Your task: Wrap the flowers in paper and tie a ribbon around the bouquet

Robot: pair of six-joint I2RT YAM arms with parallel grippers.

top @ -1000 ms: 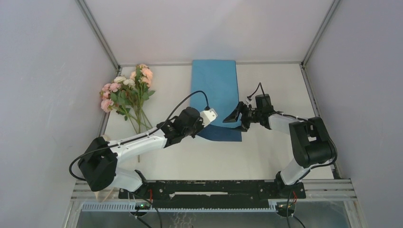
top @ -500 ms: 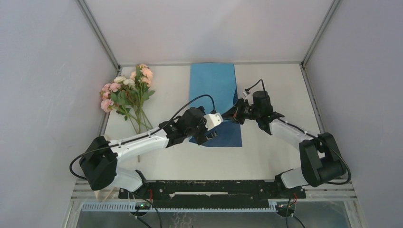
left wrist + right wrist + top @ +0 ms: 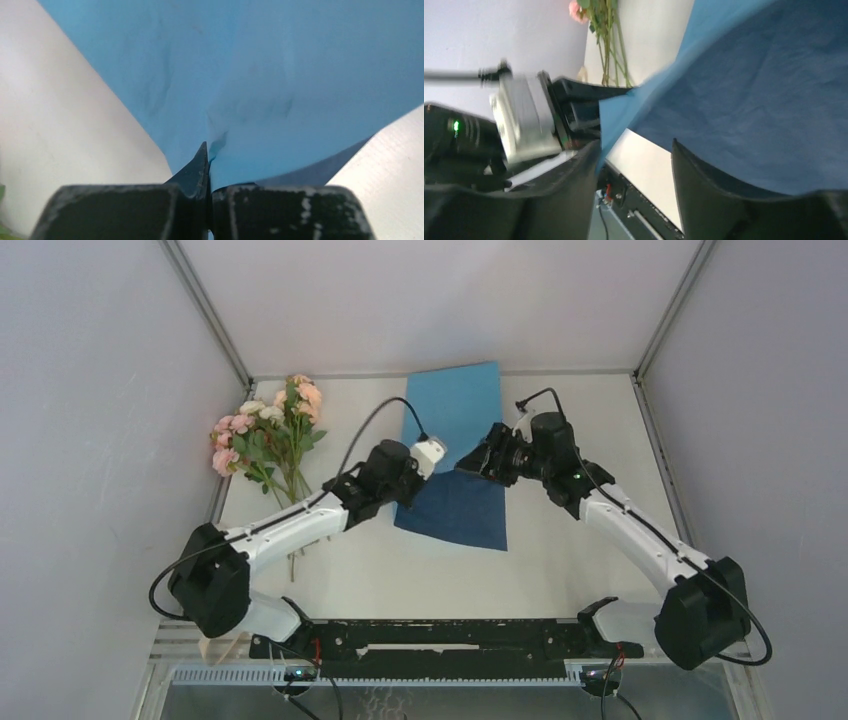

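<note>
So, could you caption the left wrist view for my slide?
Left gripper shut on thin light-blue paper sheet over white table.

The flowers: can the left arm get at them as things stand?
Probably not at once: the left gripper is shut on the paper. Otherwise the flowers lie unblocked beside that arm.

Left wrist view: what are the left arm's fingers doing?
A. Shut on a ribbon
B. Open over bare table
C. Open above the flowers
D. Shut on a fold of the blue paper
D: the left fingers are pressed together, with a fold of the blue paper pinched between their tips.
</note>
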